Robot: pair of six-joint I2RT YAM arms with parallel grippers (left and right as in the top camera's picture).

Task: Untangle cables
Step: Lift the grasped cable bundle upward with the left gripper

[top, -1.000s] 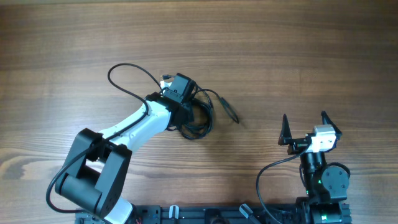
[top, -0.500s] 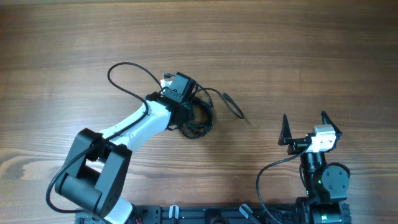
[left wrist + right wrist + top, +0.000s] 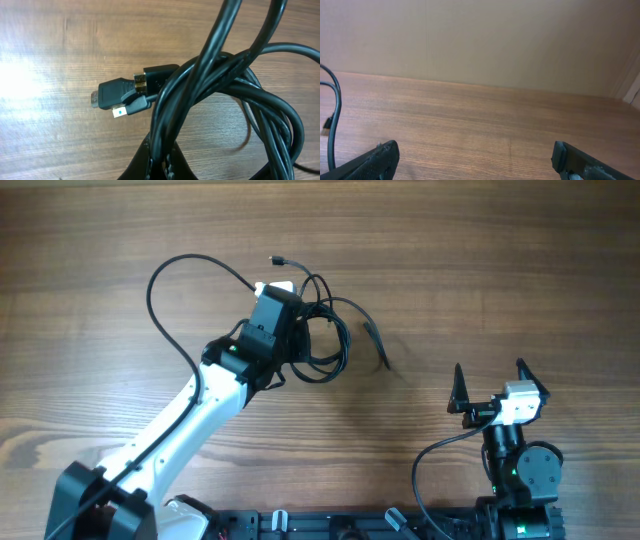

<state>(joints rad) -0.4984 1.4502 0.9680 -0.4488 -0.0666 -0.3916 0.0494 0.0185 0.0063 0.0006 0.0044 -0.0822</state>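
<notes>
The cables (image 3: pixel 325 340) form a tangled black bundle left of the table's middle. A plug end (image 3: pixel 278 260) sticks out toward the far side. Another end (image 3: pixel 378 345) lies to the right. My left gripper (image 3: pixel 290 330) is shut on the bundle. In the left wrist view its fingers (image 3: pixel 150 162) pinch two strands of the cables (image 3: pixel 210 85), with several plugs (image 3: pixel 120 97) hanging just past them. My right gripper (image 3: pixel 490 385) stands open at the right, apart from the cables, with nothing between its fingers (image 3: pixel 380 159).
The wooden table (image 3: pixel 500 260) extends bare to the right and the far side. A plain wall (image 3: pixel 480 35) rises behind the table's edge. One strand of cable (image 3: pixel 335 115) shows at the left of the right wrist view.
My left arm has risen, lifting the bundle with it. A plug end now points away. The right arm has not moved.
</notes>
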